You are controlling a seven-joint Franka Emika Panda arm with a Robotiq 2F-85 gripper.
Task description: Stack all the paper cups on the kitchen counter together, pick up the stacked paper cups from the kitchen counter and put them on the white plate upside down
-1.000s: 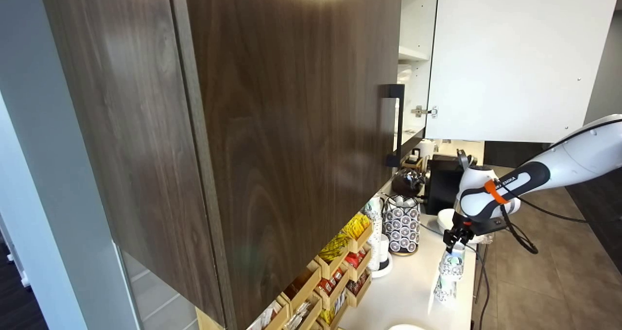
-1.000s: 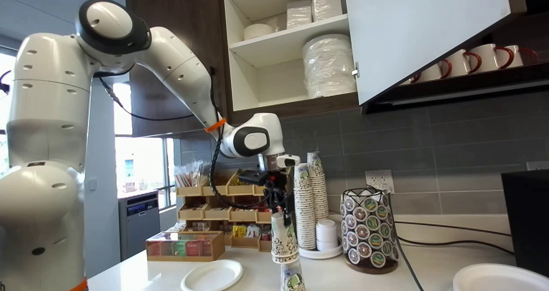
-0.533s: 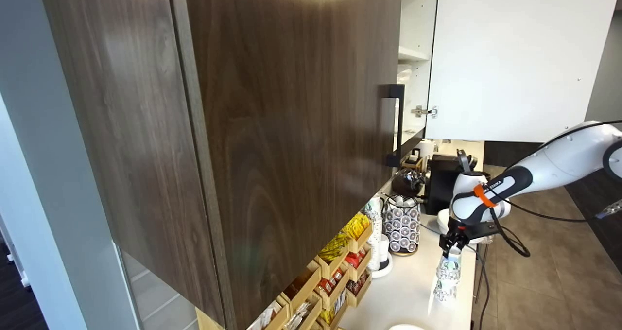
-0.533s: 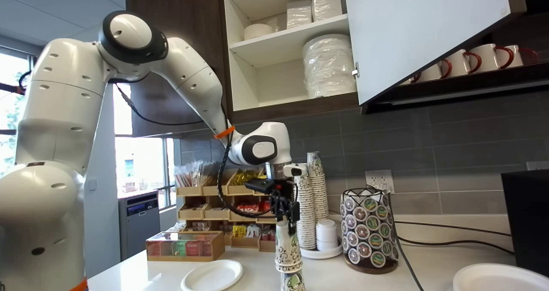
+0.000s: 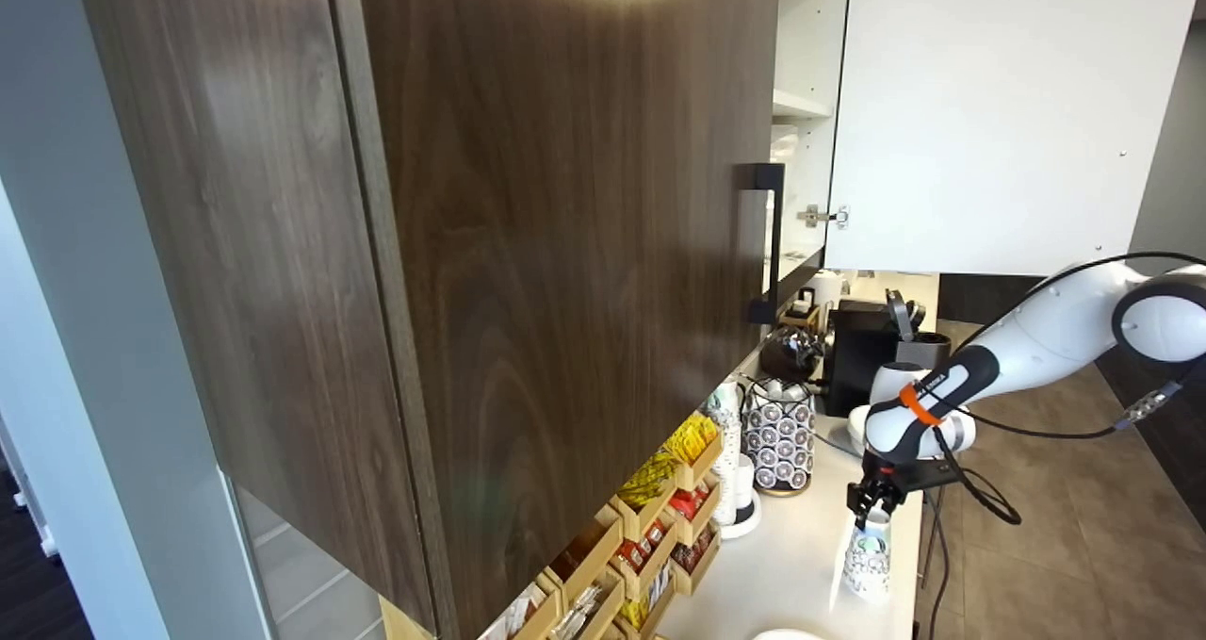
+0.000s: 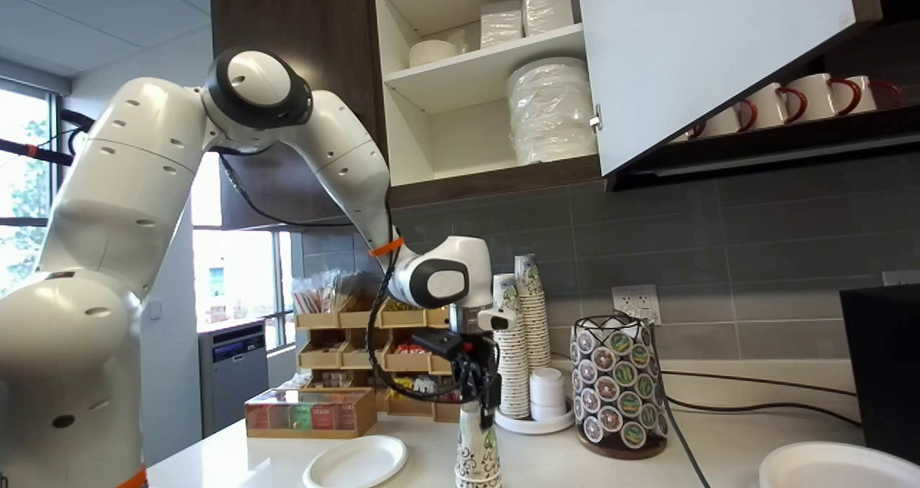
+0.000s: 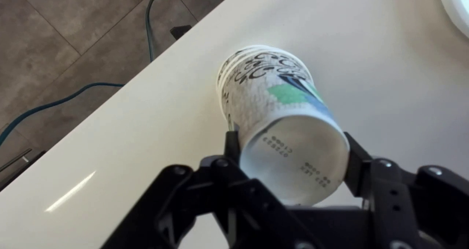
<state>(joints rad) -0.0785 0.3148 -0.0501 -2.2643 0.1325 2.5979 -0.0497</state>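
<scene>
Between the fingers (image 7: 232,146) of the claw (image 7: 291,142), the stack of paper cups (image 7: 280,113) stands inverted, closed end toward the claw, rims away from it; at least two rims show nested at the far end, but the stacking step is still under way. The claw is clamped on the stack, one finger touching each side near the closed end; clamping force cannot be told; a single arm (image 6: 352,168) serves, so no choice of side arises. The long axis is near upright and runs roughly along the claw's own reach; the lowest rim appears to rest on the surface (image 7: 146,139), near its edge on the floor (image 7: 44,69) side.

The relation that governs the move after stacking is lateral: in an exterior view the white plate (image 6: 356,461) lies to the picture's left of the stack, apart from it; the wrist view appears to show the same plate as a white curve in the upper right corner. Judged procedure: finish lowering over the standing cups; lift along the long axis until the rims clear; traverse toward the plate with the axis held upright; lower; release; no inversion is required, the closed end being uppermost. Caution: the claw bears on the outermost cup only; any cups nested inside could slip down or stay behind on lifting.
</scene>
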